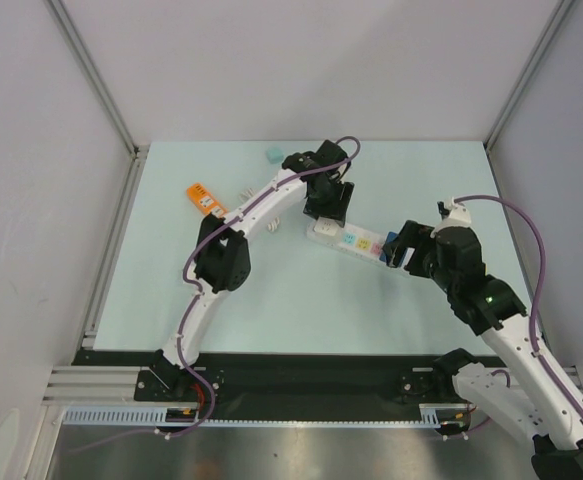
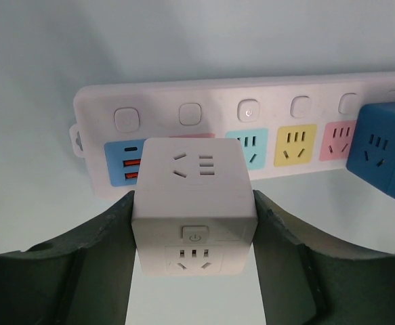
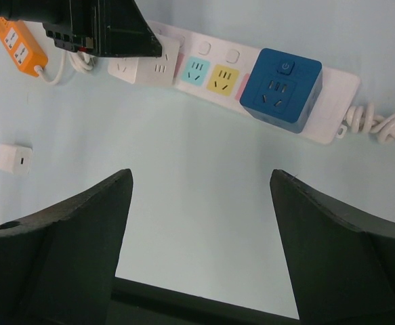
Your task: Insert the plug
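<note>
Left claw (image 2: pixel 194 227) clamps the white cube plug (image 2: pixel 194 179) by its side faces, leaving the prong side free. It holds the plug square on the power strip (image 2: pixel 278 108), over the socket between the USB bay (image 2: pixel 122 164) and the teal outlet (image 2: pixel 248 145); full seating cannot be told. Right claw (image 3: pixel 200 223) hangs open and empty near the blue cube (image 3: pixel 282 84), likely ready to brace the strip on the tabletop (image 1: pixel 271 300).

left gripper (image 2: pixel 194 203) clamps white cube plug (image 2: pixel 192 166); right gripper (image 3: pixel 200 176) fingers spread wide
</note>
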Available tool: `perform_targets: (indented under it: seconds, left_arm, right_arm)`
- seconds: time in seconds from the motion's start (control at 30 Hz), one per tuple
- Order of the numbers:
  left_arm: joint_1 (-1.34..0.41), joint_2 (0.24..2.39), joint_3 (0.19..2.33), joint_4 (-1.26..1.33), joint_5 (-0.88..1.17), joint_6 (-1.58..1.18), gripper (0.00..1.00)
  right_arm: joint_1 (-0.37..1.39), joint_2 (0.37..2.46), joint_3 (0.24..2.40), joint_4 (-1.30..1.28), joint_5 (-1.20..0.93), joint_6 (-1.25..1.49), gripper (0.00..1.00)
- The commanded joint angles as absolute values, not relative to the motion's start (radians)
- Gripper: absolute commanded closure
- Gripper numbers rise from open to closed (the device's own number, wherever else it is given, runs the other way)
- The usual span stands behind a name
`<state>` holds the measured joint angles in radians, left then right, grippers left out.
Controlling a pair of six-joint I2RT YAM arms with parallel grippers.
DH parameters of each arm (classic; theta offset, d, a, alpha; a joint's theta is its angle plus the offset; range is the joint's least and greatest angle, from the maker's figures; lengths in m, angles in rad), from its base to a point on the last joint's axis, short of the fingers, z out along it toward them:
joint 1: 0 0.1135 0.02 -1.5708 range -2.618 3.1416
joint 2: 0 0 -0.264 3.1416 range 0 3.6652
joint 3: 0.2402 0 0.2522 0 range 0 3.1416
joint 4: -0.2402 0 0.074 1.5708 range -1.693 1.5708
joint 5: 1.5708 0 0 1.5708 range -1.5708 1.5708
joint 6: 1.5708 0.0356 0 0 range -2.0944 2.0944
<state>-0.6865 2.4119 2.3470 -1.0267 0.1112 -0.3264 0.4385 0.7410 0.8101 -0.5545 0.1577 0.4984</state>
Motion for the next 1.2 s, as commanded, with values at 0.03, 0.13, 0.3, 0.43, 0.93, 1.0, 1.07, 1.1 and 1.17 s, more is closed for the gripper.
perform_targets:
  seconds: [0.03,0.13,0.3,0.43,0.93,1.0,1.07,1.1,1.17]
  left_arm:
    - [-0.696,2.445,2.372,-1.009,0.049,-0.293,1.00]
    - [-0.698,2.462,2.367,-1.009,0.048,-0.287,1.00]
    - [-0.698,2.470,2.378,-0.994,0.054,-0.268,1.00]
    - [-0.698,2.468,2.396,-0.989,0.055,-0.233,1.00]
    - [-0.696,2.480,2.364,-0.974,0.048,-0.268,1.00]
    - [-0.696,2.477,2.356,-0.982,0.048,-0.270,1.00]
    - [-0.696,2.477,2.353,-0.982,0.057,-0.276,1.00]
    - [-0.696,2.479,2.353,-0.980,0.069,-0.278,1.00]
    - [-0.696,2.480,2.352,-0.982,0.080,-0.281,1.00]
  right_arm:
    - [0.433,0.707,0.785,-0.525,0.138,0.515,0.13]
    - [0.434,0.704,0.781,-0.526,0.133,0.517,0.14]
    - [0.434,0.709,0.785,-0.523,0.132,0.508,0.14]
    - [0.434,0.718,0.776,-0.514,0.104,0.509,0.16]
    - [0.305,1.000,0.874,-0.514,0.203,0.543,0.20]
    - [0.259,1.058,0.902,-0.494,0.195,0.540,0.22]
    - [0.242,1.098,0.910,-0.463,0.183,0.531,0.31]
    - [0.241,1.110,0.920,-0.448,0.172,0.523,0.34]
    - [0.241,1.141,0.930,-0.443,0.173,0.520,0.45]
